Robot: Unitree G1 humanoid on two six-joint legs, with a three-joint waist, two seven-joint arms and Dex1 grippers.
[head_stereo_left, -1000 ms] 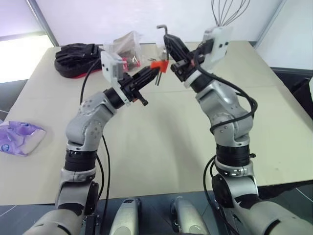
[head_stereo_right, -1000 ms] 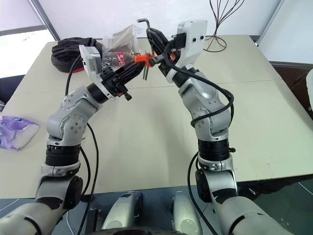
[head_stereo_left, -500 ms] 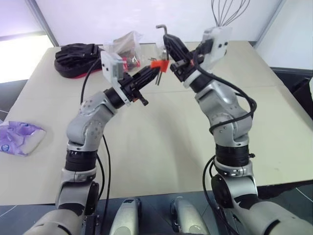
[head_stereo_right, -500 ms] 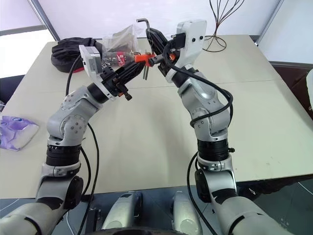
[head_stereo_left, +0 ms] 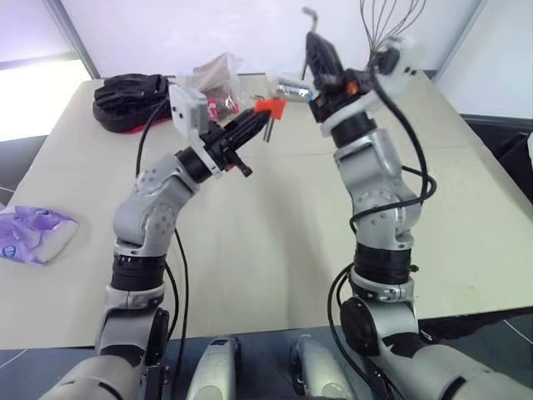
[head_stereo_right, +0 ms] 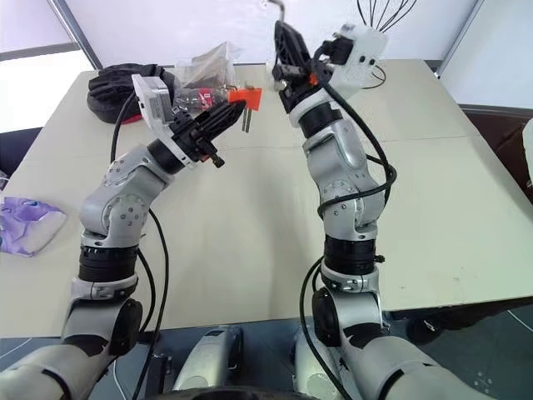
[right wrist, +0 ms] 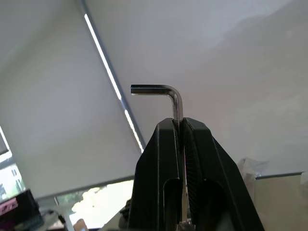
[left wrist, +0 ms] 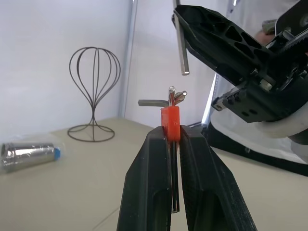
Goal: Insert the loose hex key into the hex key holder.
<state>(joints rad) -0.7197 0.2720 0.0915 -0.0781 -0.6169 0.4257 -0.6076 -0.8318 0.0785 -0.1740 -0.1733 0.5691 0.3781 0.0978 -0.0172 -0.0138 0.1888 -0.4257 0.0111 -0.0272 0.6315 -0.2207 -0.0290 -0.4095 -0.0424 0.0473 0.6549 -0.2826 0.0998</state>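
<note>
The hex key holder (head_stereo_left: pixel 271 106), a small orange-red block with short grey keys sticking out, is pinched at the tip of my left gripper (head_stereo_left: pixel 261 115), which is shut on it above the table. In the left wrist view the holder (left wrist: pixel 170 124) stands upright between the black fingers (left wrist: pixel 149 168). My right gripper (head_stereo_left: pixel 317 43) is raised higher, just right of the holder, and is shut on the loose hex key (head_stereo_left: pixel 310 13). The key's bent end (right wrist: pixel 153 89) sticks out above the fingertips. Its straight end (left wrist: pixel 181 48) hangs a little above the holder, apart from it.
On the beige table (head_stereo_left: pixel 275 233) lie a black bag (head_stereo_left: pixel 129 96), a clear plastic packet (head_stereo_left: pixel 212 79) and a metal cylinder (head_stereo_left: pixel 291 89) at the back. A wire stand (head_stereo_left: pixel 387 17) stands at the far right. A purple bag (head_stereo_left: pixel 29 233) lies at the left edge.
My right gripper has risen and rolled, lifting the loose hex key up and to the right, away from the holder. The left gripper and holder have stayed in place.
</note>
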